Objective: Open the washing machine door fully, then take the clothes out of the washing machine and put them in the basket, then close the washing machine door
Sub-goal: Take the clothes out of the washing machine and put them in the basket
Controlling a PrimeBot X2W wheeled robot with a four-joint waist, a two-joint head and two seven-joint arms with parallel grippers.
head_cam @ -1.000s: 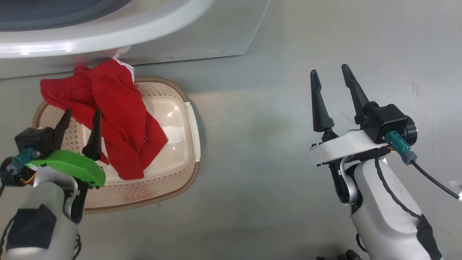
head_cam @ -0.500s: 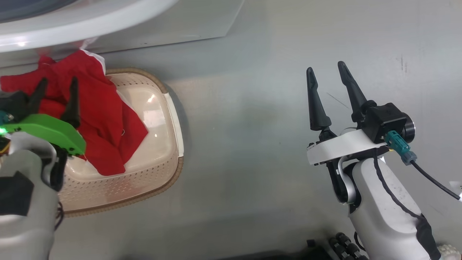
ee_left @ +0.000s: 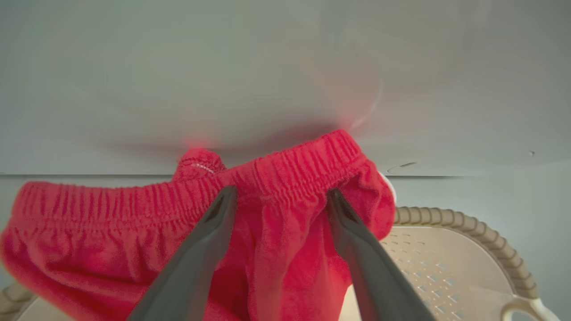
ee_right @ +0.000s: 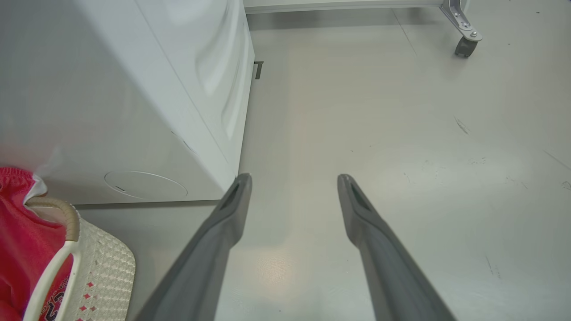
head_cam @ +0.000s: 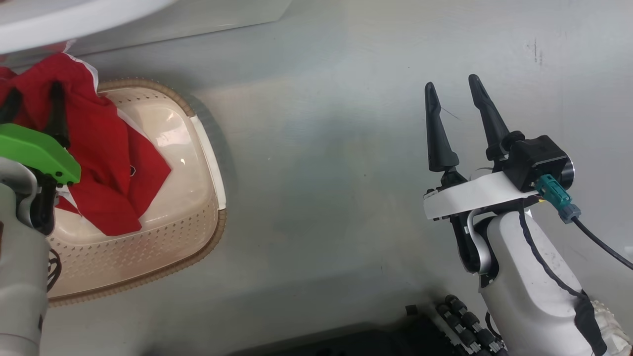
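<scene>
The cream basket (head_cam: 198,163) with its brown rim sits on the floor at the left. The red clothes (head_cam: 104,143) lie draped over its far left part, some fabric hanging past the rim. My left gripper (head_cam: 33,104) hovers over them. In the left wrist view the left gripper (ee_left: 282,192) is open, its fingertips (ee_left: 227,200) spread against the elastic waistband of the clothes (ee_left: 134,232). My right gripper (head_cam: 451,82) is open and empty over bare floor, well right of the basket. The white washing machine (ee_right: 134,111) stands behind the basket (ee_right: 102,263). Its door is mostly out of view.
A white curved edge of the machine (head_cam: 74,20) overhangs the clothes at top left. Grey floor (head_cam: 321,148) spreads between basket and right arm. A caster wheel (ee_right: 464,44) on a frame stands far off. A dark part of my base (head_cam: 445,326) shows at the bottom.
The head view has swung right, so basket and clothes slid toward the left edge. My left gripper has moved a little farther forward over the clothes. Both grippers stay open.
</scene>
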